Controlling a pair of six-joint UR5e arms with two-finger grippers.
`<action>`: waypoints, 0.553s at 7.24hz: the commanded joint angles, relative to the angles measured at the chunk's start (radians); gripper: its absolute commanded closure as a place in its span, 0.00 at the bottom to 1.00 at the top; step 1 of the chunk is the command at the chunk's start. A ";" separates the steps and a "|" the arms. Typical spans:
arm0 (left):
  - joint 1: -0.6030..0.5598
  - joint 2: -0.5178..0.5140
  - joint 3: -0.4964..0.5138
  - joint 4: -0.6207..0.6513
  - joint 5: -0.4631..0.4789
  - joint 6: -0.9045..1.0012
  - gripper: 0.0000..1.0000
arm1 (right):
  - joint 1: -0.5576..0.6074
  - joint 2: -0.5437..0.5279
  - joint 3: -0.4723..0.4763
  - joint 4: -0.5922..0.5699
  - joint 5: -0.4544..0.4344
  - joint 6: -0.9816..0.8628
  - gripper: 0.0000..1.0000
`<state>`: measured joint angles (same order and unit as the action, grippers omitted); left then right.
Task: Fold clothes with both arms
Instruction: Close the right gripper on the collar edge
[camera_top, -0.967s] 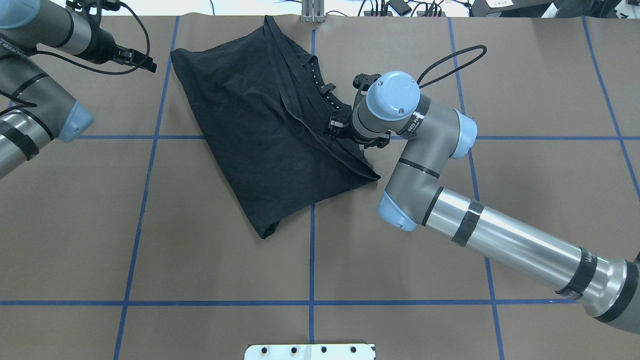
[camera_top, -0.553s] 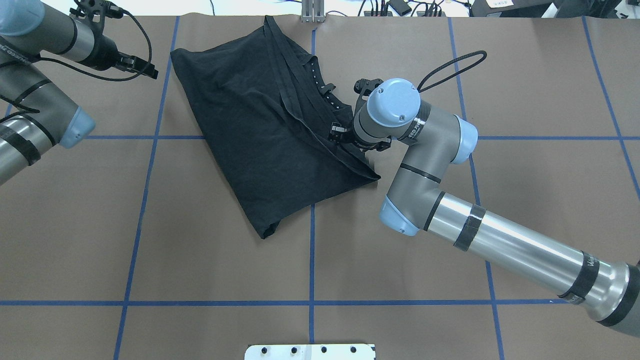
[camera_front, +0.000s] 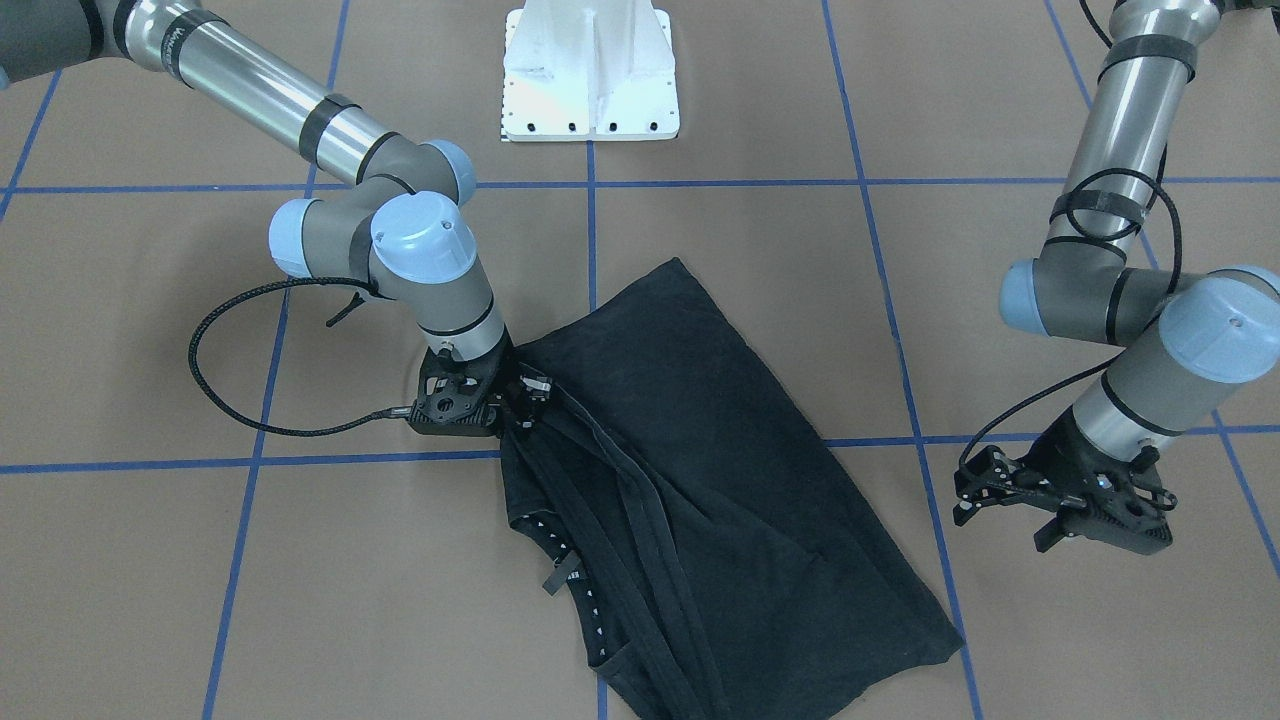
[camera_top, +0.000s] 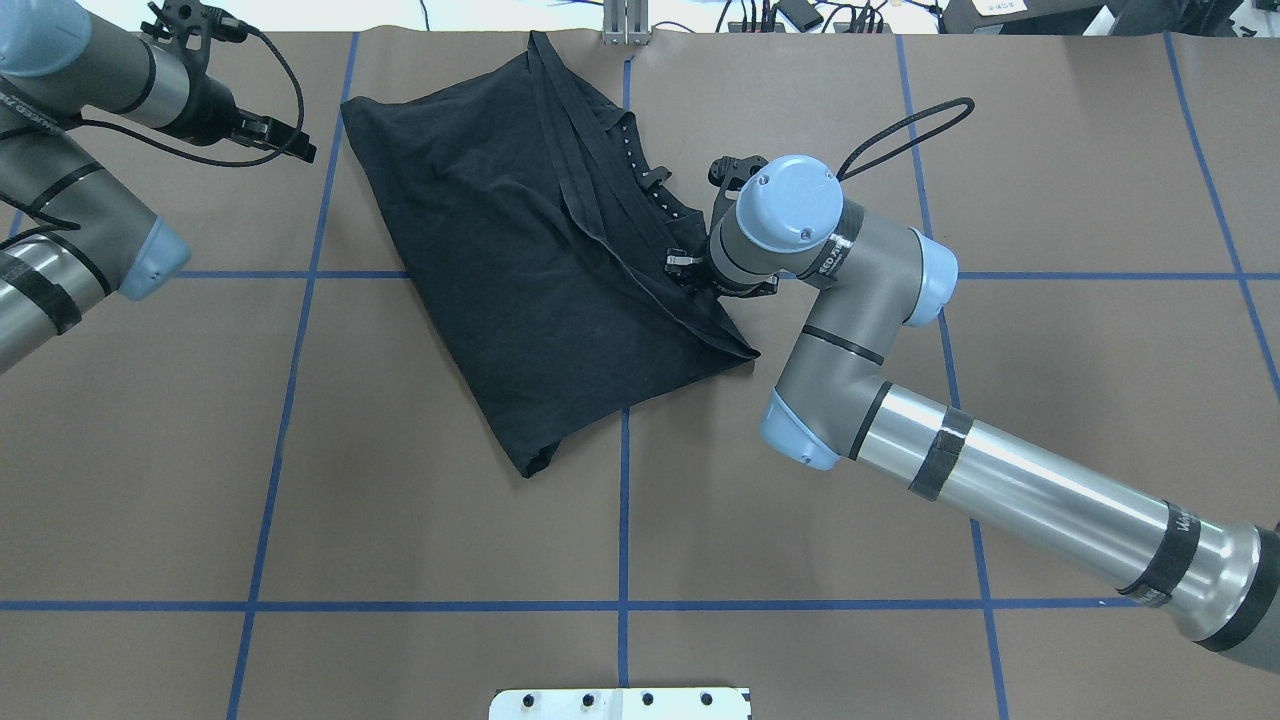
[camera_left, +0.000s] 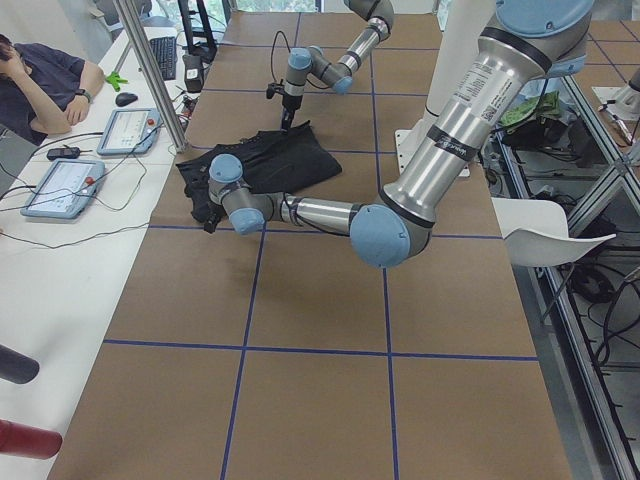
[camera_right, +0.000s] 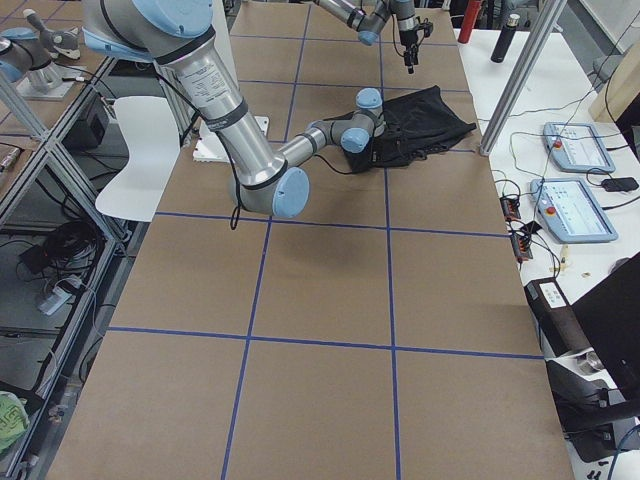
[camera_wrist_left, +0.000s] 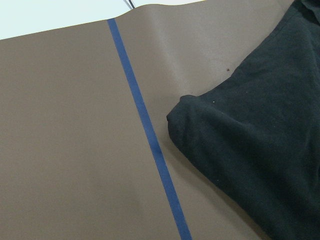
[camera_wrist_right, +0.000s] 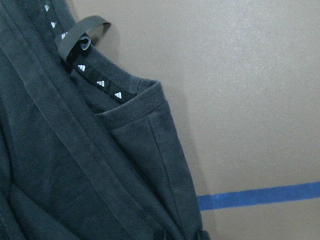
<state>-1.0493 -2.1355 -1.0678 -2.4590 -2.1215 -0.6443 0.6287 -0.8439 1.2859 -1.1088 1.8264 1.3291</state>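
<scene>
Black T-shirt (camera_top: 520, 280) lies rumpled on the counter (camera_top: 400, 520), upper middle of the overhead view. Right gripper (camera_front: 520, 400) is closing on its right-hand hem. Left gripper (camera_top: 295, 140) hangs spread apart at upper left, off the cloth.

We are losing the tips of the right tool (camera_front: 518, 398) against the black shirt (camera_front: 700, 450), the wrist (camera_top: 745, 250) covering them from overhead; the shirt's end is running off the front view's bottom edge.
</scene>
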 joint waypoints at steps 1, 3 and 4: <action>0.000 0.000 0.000 0.000 0.002 0.000 0.00 | 0.006 0.000 0.006 0.000 0.004 -0.002 1.00; 0.000 0.000 -0.001 0.000 0.000 0.000 0.00 | 0.011 -0.013 0.036 -0.011 0.013 -0.002 1.00; 0.000 0.000 -0.001 -0.008 0.000 -0.002 0.00 | 0.002 -0.042 0.112 -0.063 0.013 -0.002 1.00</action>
<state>-1.0493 -2.1353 -1.0690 -2.4607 -2.1213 -0.6445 0.6364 -0.8596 1.3299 -1.1281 1.8377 1.3269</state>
